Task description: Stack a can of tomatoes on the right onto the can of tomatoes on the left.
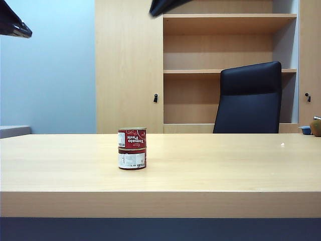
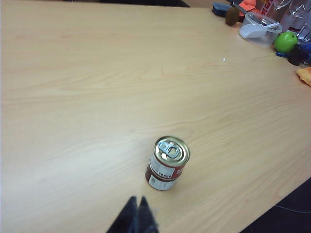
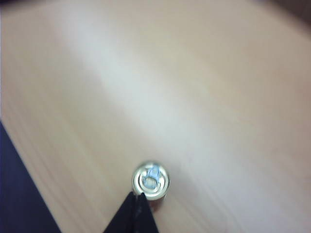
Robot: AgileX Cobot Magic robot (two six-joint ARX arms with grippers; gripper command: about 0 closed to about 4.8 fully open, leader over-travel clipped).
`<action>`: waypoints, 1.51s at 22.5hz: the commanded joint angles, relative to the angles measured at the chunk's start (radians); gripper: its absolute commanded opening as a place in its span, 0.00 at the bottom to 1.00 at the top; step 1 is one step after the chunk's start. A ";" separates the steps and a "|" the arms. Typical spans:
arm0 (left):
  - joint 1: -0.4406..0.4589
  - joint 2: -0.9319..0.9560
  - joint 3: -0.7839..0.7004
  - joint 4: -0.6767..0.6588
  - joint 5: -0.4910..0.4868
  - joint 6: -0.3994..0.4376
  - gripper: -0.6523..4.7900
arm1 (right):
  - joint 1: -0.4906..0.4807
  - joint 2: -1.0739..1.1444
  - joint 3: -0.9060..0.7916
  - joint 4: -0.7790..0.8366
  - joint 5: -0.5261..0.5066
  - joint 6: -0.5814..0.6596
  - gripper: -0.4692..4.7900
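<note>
Up at far left, left gripper (image 2: 138, 213), fingers pressed together, holding nothing. Left of centre on the table (image 1: 225, 165): upper can (image 1: 132, 137) sitting squarely on lower can (image 1: 132, 158), label upside down. Stacking looks done; only retreat remaining, calling for a clean lift away. High above, right gripper (image 3: 137, 213) pinched closed, empty. Hard to read: right wrist view blurred, both arms cropped, lower can mostly hidden from overhead.
</note>
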 commanded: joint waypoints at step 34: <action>0.000 -0.682 -0.494 0.010 -0.486 0.014 0.11 | 0.004 -1.338 -0.813 -0.008 0.058 0.197 0.19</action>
